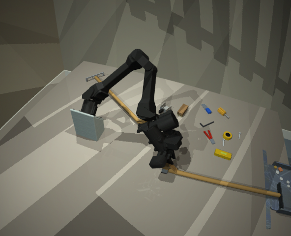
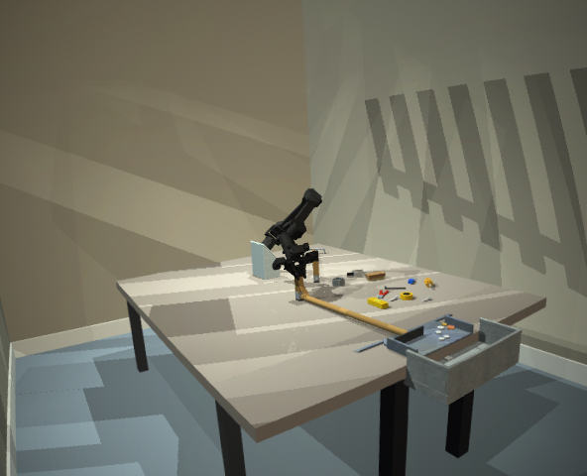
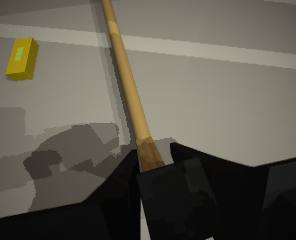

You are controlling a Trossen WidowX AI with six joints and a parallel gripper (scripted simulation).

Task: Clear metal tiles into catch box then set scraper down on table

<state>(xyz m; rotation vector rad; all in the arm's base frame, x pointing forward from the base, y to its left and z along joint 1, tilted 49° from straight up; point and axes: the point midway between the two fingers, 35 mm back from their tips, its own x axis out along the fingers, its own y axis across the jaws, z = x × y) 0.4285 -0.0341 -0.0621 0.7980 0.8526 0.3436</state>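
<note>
The long scraper has a wooden handle (image 1: 224,183) (image 2: 355,313) (image 3: 123,70) and a dark blade (image 1: 280,195). My gripper (image 1: 169,162) (image 2: 297,275) (image 3: 153,151) is shut on the grip end of the handle. The blade is on the blue-grey steel plate (image 1: 290,201) (image 2: 429,349), nearer its front side wall. Several white tiles (image 1: 281,178) (image 2: 438,332) lie on the plate towards the back side wall, with an orange tile (image 1: 280,169) (image 2: 451,327) and a small yellow one (image 1: 275,166). The grey catch box (image 2: 470,376) adjoins the plate's far end; its floor is mostly hidden.
A yellow block (image 1: 222,154) (image 2: 377,302) (image 3: 21,59), a yellow tape measure (image 1: 227,135), red-handled pliers (image 1: 209,137) and a brown block (image 1: 182,109) lie behind the scraper. A rake with a wooden handle (image 1: 120,103) lies near the arm. A pale upright block (image 1: 84,124) stands by the arm's base.
</note>
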